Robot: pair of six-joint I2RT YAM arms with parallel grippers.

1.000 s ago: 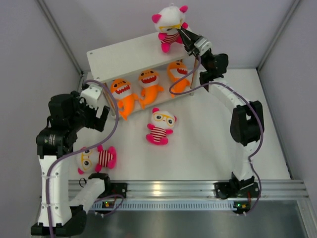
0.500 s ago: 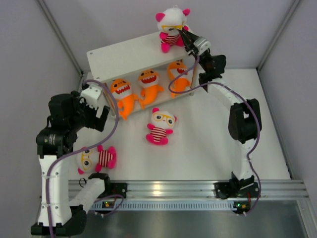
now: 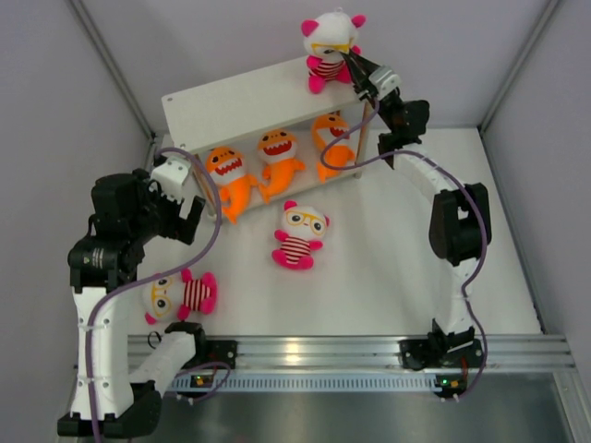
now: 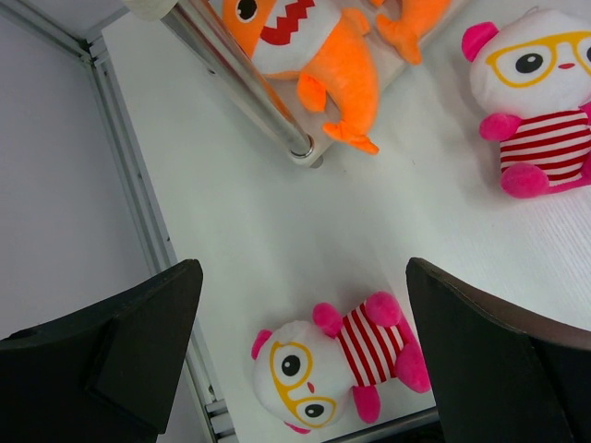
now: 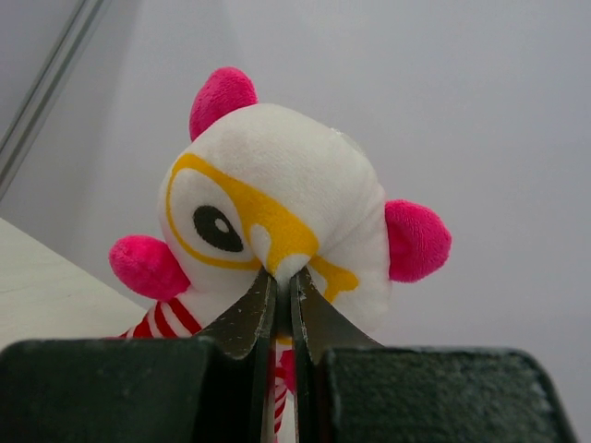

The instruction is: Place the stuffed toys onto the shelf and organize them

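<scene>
The right gripper point(image 5: 282, 277) is pinching shut on the face of a held doll point(image 5: 277, 185), keeping it upright at the right end of the shelf point(image 3: 240, 106), on or just above its top board; three orange sharks point(image 3: 280, 157) are sitting on the lower tier; the left gripper point(image 4: 305, 277) is hanging wide open above a second doll point(image 4: 337, 369) on the table point(image 4: 240, 231); a third doll point(image 3: 298, 233) is lying before the shelf.

A robotics lab test cell: a white tabletop point(image 3: 388, 277) boxed in by plain pale grey panel walls point(image 3: 46, 111) on silver metal frame struts point(image 3: 111, 65), with two white-and-black robot arms point(image 3: 92, 341) bolted to a ribbed aluminium rail point(image 3: 323, 349) at its near edge, thin purple cables point(image 3: 218, 217) looping along them.
</scene>
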